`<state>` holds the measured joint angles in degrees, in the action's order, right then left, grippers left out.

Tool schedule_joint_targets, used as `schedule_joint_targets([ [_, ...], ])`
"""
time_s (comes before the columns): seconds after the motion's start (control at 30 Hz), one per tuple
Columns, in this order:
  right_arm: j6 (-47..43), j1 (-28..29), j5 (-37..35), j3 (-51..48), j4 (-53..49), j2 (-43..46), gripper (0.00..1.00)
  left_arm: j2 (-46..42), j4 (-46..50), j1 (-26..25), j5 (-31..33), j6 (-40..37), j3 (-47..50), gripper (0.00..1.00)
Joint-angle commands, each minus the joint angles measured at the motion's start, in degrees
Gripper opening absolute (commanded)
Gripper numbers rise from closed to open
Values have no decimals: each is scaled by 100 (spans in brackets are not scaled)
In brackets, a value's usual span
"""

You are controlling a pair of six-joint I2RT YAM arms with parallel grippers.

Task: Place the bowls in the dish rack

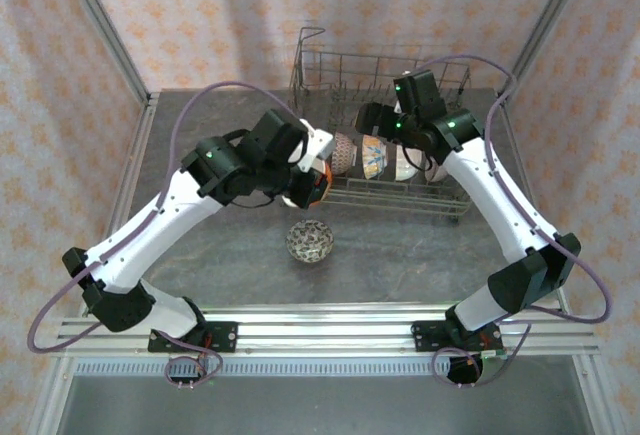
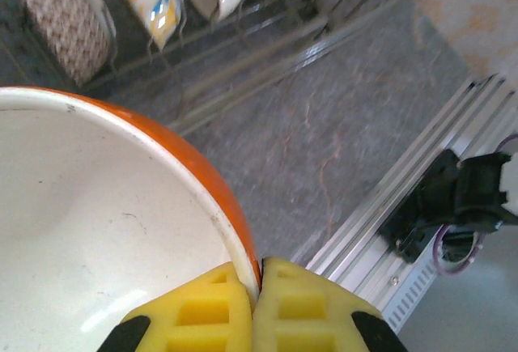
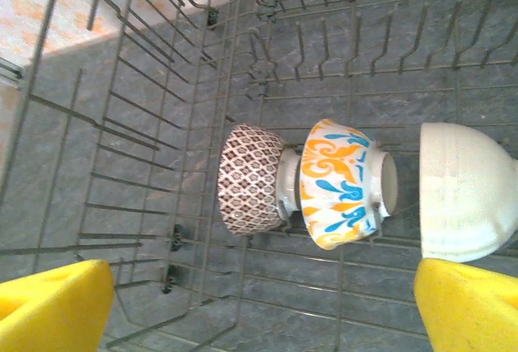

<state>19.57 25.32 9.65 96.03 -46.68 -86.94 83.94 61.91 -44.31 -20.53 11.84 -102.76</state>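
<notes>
Left fingers (image 2: 206,311) pinch the orange bowl (image 2: 97,206) by its rim at the left front corner of the dish rack (image 1: 340,67); so thin a hold could slip, or the bowl could clip the wires. A patterned bowl (image 1: 310,241) sits before the rack. Right fingers (image 3: 48,303) gape wide over the racked bowls (image 3: 336,182).

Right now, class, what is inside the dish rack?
Four bowls on edge: a brown patterned bowl, an orange-and-blue bowl, a white bowl, a pinkish bowl. The right arm covers the dish rack beyond the pinkish one.
</notes>
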Motion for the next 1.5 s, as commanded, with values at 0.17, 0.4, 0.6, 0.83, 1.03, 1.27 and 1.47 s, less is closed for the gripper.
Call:
schedule_joint_targets([
  [0.17,532,-603,1461,205,491,110,98,1054,28,560,-1031,-731,-1646,0],
  [0.4,965,-1055,2506,66,1015,239,99,1954,-297,950,-1900,-793,-2573,0],
  [0.6,1174,-1234,3237,24,1350,175,99,2367,-591,1134,-2383,-791,-2828,0],
  [0.83,979,-1232,3798,258,814,-51,99,2500,-684,1239,-2525,-1171,-2881,0],
  [1.03,931,-1238,4098,217,636,-61,99,2679,-853,1245,-2608,-1185,-2865,0],
  [1.27,994,-1236,4407,120,512,-73,99,2677,-1192,1241,-2502,-1127,-2618,0],
  [1.47,953,-1233,4508,39,308,-130,99,2617,-1495,1207,-2499,-1061,-2451,0],
])
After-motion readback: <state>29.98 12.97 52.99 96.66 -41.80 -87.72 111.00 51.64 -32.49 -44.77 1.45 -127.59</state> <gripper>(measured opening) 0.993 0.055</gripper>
